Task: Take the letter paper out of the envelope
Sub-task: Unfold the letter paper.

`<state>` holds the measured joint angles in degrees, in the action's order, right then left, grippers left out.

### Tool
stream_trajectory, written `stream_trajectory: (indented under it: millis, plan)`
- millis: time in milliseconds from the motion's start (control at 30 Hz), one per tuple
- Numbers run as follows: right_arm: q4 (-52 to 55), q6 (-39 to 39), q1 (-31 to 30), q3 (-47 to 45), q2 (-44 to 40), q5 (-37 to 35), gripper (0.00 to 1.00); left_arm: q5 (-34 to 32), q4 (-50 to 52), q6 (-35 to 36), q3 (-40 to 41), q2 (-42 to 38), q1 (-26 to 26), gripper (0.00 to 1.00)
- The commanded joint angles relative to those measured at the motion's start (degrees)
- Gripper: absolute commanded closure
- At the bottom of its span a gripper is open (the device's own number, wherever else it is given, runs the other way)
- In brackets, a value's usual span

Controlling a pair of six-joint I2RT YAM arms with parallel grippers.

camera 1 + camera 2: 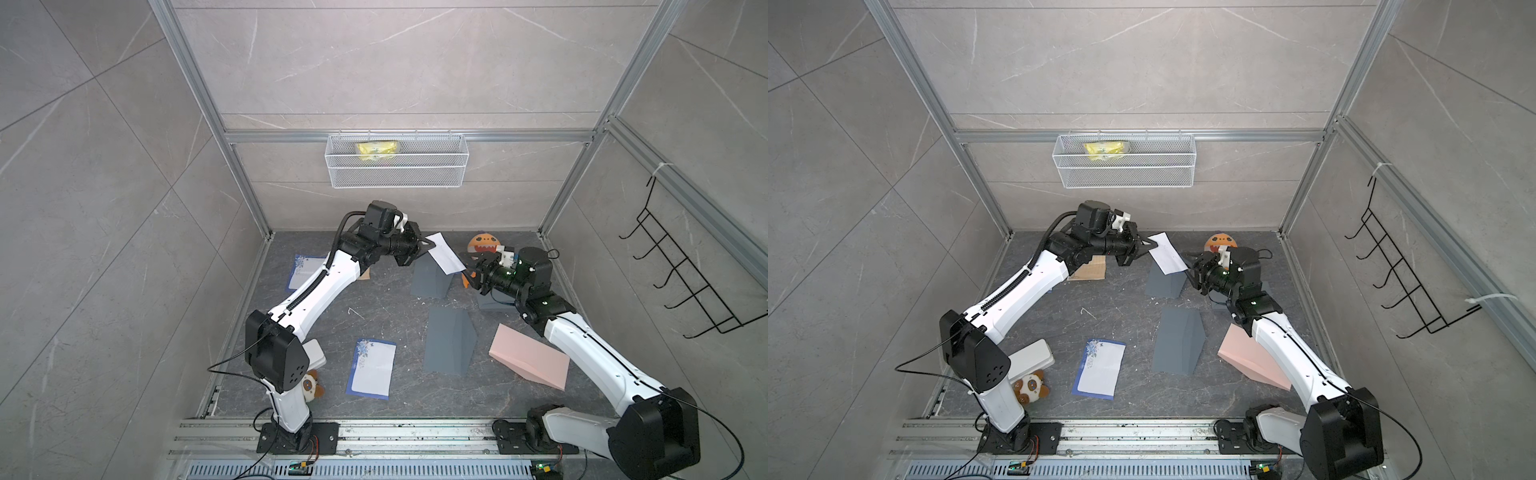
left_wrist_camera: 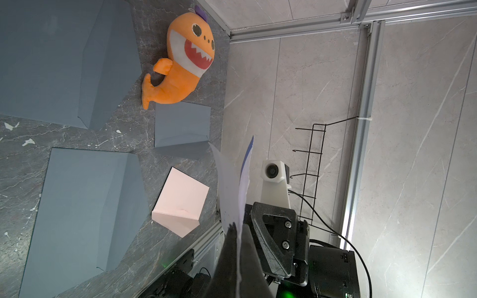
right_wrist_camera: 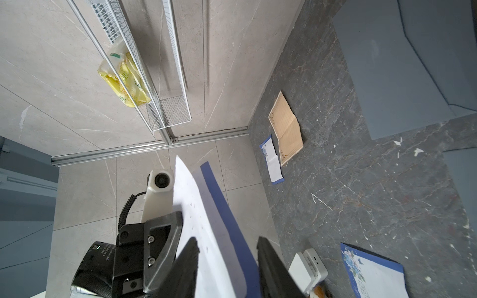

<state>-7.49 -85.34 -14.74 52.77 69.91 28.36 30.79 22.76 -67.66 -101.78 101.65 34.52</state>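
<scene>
The folded letter paper hangs in the air at the back of the table, between my two grippers. My left gripper is shut on one end of it. In the left wrist view the letter paper runs out from the shut jaws, its two leaves side by side, one blue-edged. My right gripper is at the other end. Its jaws stand apart, one on each side of the folded letter paper, without pinching it.
On the dark table lie grey envelopes, a pink envelope, blue-bordered letter sheets, a brown sheet and an orange plush. A mesh basket hangs on the back wall and a wire rack on the right wall.
</scene>
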Motion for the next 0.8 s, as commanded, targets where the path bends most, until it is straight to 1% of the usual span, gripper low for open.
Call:
stream_trajectory:
  millis: [0,200,467,767]
  plan:
    - [-0.4,-0.4,-0.6,0.0,-2.2,0.0,0.61,0.1,0.3,1.7,-2.1,1.1,0.4,1.00]
    - [0.0,-0.2,-1.1,-0.2,-2.5,-0.2,0.65,-0.6,1.6,2.6,-2.2,1.4,0.8,1.00]
    - [-0.1,-0.3,-1.8,-0.6,-2.5,-0.6,0.70,-1.0,0.9,2.1,-2.3,2.0,1.3,1.00]
    - [-0.6,-0.7,-2.5,-1.1,-1.9,-0.7,0.72,-1.3,-0.1,1.2,-2.8,2.4,1.7,1.00]
